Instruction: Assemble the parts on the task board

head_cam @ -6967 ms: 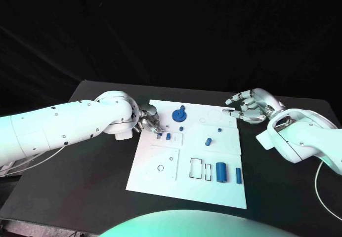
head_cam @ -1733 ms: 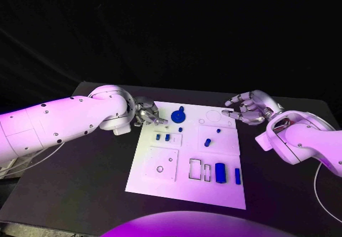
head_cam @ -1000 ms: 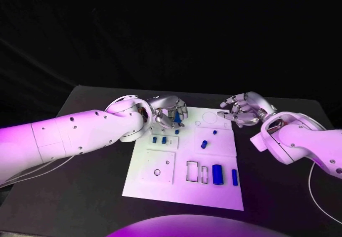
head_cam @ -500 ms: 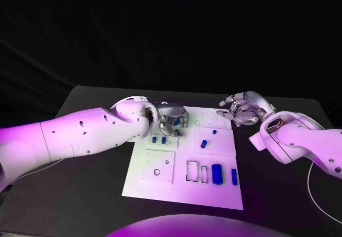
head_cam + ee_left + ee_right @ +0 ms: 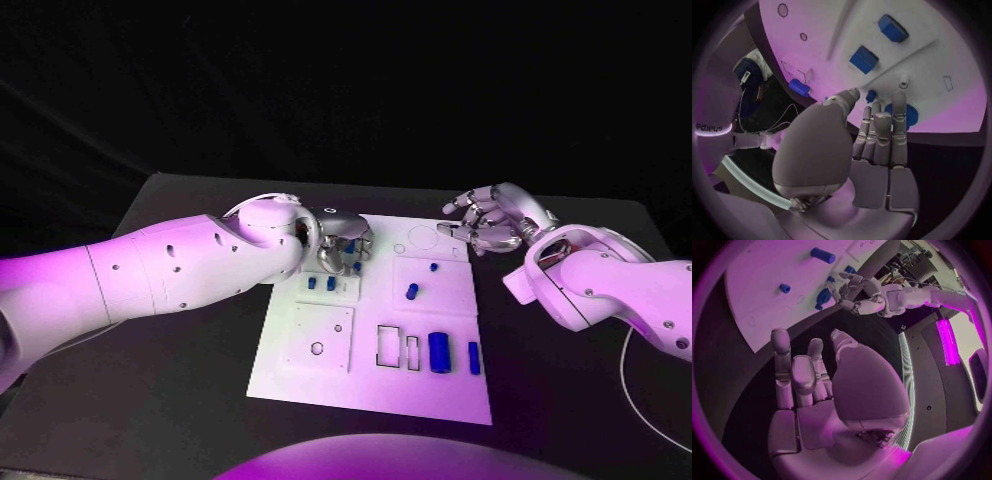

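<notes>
The tabletop (image 5: pixel 173 330) is matte black, set in a dark room under purple light, and the white task board (image 5: pixel 375 385) lies at its middle. Thin black outlines of rectangles and small circles are drawn on the board; no writing on it can be read. The left robot hand (image 5: pixel 340 243) hangs over the board's far left corner, fingers bent down beside a round blue part (image 5: pixel 903 112); whether it grips that part cannot be told. The right robot hand (image 5: pixel 495 221) floats above the board's far right corner with fingers apart, holding nothing. Two small blue parts (image 5: pixel 320 283) sit just nearer than the left hand, and a larger blue block (image 5: pixel 438 352) stands near the board's near right edge.
</notes>
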`<state>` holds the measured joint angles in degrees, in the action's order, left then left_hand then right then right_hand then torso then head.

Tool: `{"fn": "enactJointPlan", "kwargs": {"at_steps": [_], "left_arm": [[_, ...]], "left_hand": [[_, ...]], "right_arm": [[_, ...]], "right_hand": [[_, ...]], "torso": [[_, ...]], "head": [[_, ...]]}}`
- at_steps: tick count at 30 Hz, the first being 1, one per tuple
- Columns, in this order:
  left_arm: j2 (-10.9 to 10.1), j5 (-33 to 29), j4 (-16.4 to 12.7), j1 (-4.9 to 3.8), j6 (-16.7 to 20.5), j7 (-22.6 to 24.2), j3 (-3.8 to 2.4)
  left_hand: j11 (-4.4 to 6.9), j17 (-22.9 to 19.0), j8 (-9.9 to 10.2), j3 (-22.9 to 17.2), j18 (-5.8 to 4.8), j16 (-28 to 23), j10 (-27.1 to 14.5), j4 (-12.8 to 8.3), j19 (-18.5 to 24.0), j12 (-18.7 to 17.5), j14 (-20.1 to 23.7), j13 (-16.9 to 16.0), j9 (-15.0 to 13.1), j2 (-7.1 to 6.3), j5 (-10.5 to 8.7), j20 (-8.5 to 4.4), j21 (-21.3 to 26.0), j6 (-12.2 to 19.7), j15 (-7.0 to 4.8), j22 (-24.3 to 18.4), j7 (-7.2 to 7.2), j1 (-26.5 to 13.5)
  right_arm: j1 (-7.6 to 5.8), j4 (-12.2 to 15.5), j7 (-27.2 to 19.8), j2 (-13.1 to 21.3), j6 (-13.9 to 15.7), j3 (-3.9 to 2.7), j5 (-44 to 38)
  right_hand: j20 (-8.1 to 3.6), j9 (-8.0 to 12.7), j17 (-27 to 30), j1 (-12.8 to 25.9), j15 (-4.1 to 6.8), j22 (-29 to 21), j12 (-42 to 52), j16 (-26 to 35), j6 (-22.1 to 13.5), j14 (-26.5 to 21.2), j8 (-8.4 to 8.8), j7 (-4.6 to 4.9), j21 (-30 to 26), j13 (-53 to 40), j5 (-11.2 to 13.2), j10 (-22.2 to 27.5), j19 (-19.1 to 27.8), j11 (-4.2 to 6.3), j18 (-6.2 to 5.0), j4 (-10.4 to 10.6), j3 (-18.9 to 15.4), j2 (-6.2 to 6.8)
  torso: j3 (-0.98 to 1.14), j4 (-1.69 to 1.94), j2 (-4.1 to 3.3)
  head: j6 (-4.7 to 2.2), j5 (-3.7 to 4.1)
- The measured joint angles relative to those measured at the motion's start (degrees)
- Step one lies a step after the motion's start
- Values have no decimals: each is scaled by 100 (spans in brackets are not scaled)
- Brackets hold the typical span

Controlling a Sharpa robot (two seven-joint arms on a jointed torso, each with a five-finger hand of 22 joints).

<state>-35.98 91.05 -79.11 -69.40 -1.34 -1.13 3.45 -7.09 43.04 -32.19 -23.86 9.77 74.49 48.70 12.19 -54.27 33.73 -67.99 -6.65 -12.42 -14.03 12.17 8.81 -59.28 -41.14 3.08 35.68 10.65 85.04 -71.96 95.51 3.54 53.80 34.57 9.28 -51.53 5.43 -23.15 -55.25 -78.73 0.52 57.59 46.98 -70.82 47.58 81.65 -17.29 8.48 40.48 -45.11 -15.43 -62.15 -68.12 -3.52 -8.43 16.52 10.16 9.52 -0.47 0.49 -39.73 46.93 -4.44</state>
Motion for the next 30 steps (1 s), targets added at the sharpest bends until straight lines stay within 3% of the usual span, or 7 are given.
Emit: {"fn": "enactJointPlan", "kwargs": {"at_steps": [13, 19, 30], "left_arm": [[72, 38, 92, 0, -26, -104, 0], [112, 38, 132, 1, -60, -126, 0], [186, 39, 198, 7, -142, -172, 0]], "left_hand": [[3, 71, 4, -256, 1, 169, 78, -10, 22, 0, -61, 28, 37, 62, 0, -23, -168, -131, 0, 132, -29, 62], [105, 317, 4, -358, 0, 339, 284, -48, -93, 55, -267, 1, 46, 62, 0, -51, -413, -271, -82, 456, -115, 62], [86, 327, 4, -390, 0, 356, 304, -49, -113, 55, -267, 2, 46, 62, 0, -72, -435, -310, -82, 486, -115, 62]], "right_arm": [[0, 9, -2, -4, 17, 0, 0], [0, 9, -3, -9, 19, 0, 0], [0, 4, -3, -12, 19, 0, 0]], "right_hand": [[0, 0, 9, 0, 0, -6, 0, 0, -1, 0, -23, -1, 0, 31, 0, 2, 0, 2, 1, 16, 16, 0], [0, 0, 16, 0, 0, -6, -28, 32, -1, 0, -23, -1, 0, 45, 0, 2, 0, 2, 0, 16, 15, 0], [0, 0, 16, 0, 0, -6, -28, 32, -2, 1, -23, -3, 0, 45, 0, 1, 0, 2, 1, 16, 15, 0]], "torso": [[0, -2, 2], [1, -2, 2], [1, -1, 8]], "head": [[4, -7], [12, -8], [18, -6]]}}
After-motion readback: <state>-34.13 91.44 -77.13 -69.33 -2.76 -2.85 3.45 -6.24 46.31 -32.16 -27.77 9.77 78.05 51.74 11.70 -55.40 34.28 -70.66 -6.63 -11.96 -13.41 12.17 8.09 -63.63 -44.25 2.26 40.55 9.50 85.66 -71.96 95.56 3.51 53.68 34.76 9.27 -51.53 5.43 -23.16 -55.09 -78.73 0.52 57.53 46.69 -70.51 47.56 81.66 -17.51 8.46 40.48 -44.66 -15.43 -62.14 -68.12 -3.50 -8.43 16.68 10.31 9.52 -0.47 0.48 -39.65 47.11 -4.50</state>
